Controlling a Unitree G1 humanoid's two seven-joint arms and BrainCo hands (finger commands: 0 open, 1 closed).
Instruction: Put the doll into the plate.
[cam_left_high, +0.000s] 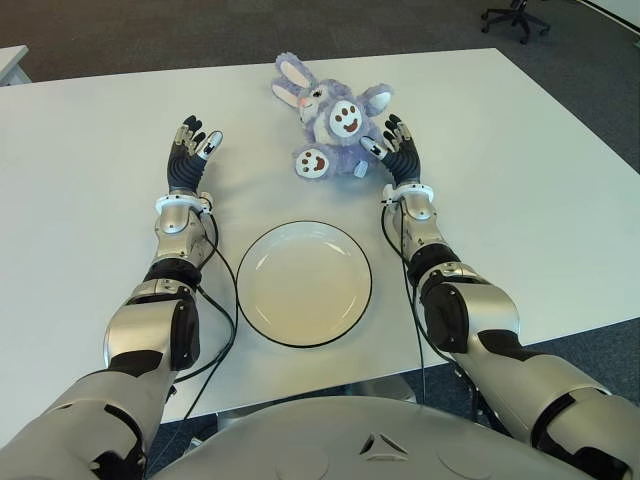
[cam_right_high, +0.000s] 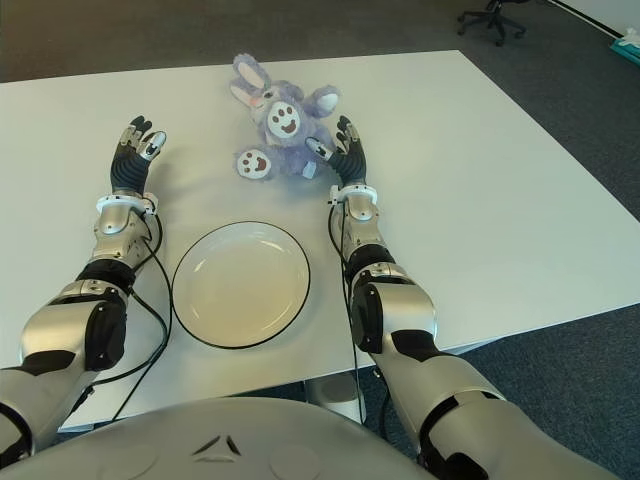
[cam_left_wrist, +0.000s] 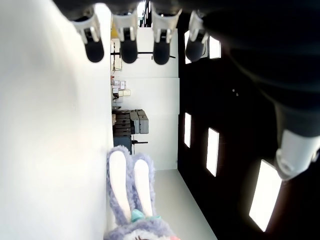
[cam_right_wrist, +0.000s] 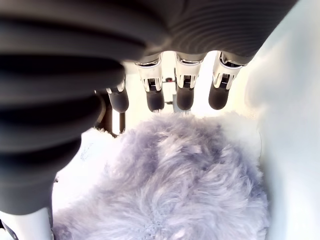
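R hand (cam_left_high: 397, 145) fingers spread, against doll (cam_left_high: 330, 118) R side; L hand (cam_left_high: 190, 148) released, well apart. Plate (cam_left_high: 250, 300) bare, nr table (cam_left_high: 520, 200) front edge.

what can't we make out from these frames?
- Contact: right hand sits against the plush rabbit; the right wrist view shows only fur, so an actual touch is unclear.
- Rabbit's far side, hidden by its own body in the eye views.
- Rabbit's body below the ears, cut off at the left wrist view's edge.
- Plate empty; left hand open, apart.
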